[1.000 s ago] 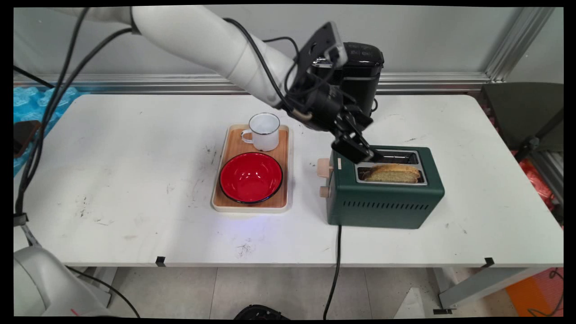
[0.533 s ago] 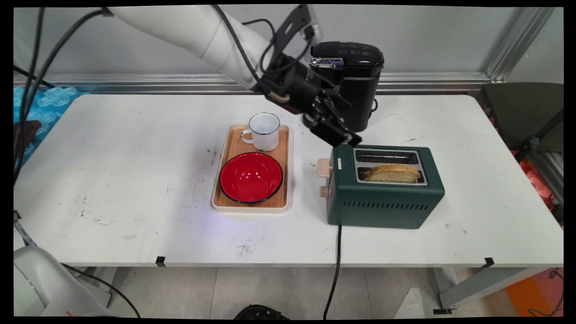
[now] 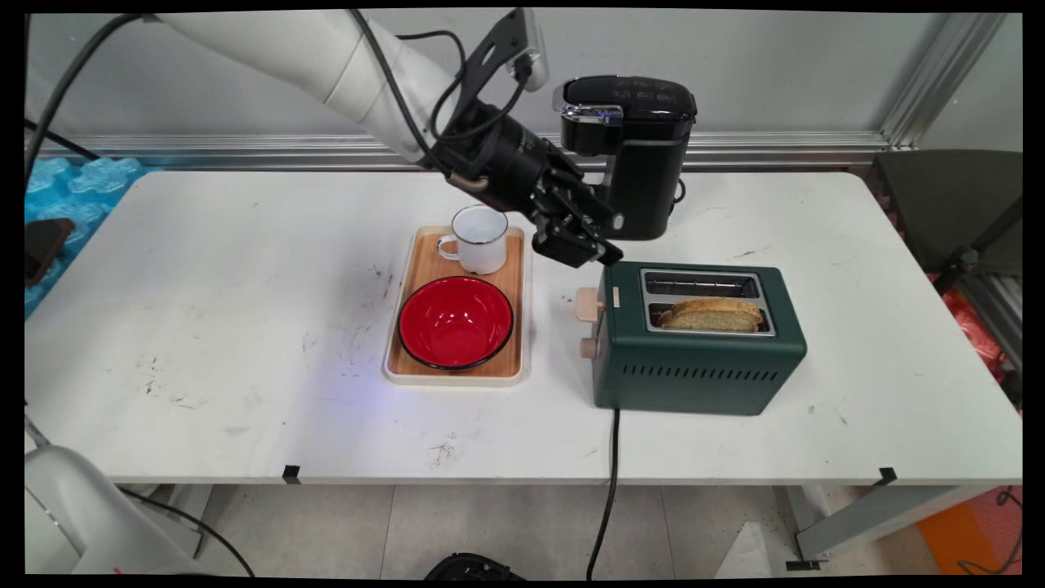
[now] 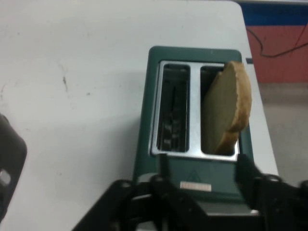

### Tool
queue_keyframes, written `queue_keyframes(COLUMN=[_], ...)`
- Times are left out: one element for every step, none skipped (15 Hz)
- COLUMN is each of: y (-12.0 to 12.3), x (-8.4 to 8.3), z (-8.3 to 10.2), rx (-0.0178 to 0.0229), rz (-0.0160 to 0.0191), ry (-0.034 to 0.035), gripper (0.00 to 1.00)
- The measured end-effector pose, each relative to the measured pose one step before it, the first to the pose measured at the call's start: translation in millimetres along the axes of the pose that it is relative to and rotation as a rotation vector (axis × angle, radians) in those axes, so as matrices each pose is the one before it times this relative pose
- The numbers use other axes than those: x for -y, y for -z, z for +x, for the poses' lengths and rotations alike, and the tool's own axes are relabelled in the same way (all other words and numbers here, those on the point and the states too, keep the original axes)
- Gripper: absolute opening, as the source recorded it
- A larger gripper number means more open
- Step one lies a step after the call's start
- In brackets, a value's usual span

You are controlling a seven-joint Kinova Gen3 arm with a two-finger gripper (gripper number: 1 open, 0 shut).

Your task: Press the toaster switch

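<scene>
Only overhead: mug [image 3: 479,238] behind tool [image 3: 581,249].

The main view looks down from above the table's [image 3: 245,327] near side toward the back wall, taking in the whole tabletop. The hand view looks closely down onto the toaster [image 4: 195,110] [image 3: 698,359], which both views share.

I count one toaster [image 3: 698,339] with two slots, and one slice of toast [image 3: 709,314] in it. There is one tray [image 3: 457,371] carrying one red bowl [image 3: 455,322] and one white mug [image 3: 478,238]. One black coffee maker [image 3: 641,155] stands behind. One table [image 3: 245,327], one gripper [image 3: 575,245], and two knobs on the toaster's end.
</scene>
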Motion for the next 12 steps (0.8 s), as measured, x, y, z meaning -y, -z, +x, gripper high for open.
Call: queue_keyframes(y=[1.82,1.04,0.52,0.56,0.32,0.20,0.12,-0.26,-0.61,-0.84,-1.09,-0.83], x=[-0.42,-0.05,0.01,0.19,0.08,0.37,0.17,0.09,0.06,-0.01,-0.09,-0.05], z=[-1.78,-1.04,-0.60,-0.64,-0.40,-0.41,-0.17,-0.25,-0.21,-0.21,-0.20,-0.13], rx=[0.00728,0.00527,0.00378,0.00529,0.00398,0.00649,0.00462,0.00861,0.01003,0.00932,0.00752,0.00457], rz=[0.00228,0.00246,0.00150,0.00234,0.00138,0.00132,0.00040,-0.00101,-0.00119,-0.00099,-0.00079,-0.00022], ry=[-0.00581,-0.00487,-0.00427,-0.00739,-0.00503,-0.00856,-0.00578,-0.00900,-0.00887,-0.00784,-0.00559,-0.00399], gripper=[0.00,0.00,0.00,0.00,0.00,0.00,0.00,0.00,0.00,0.00,0.00,0.00])
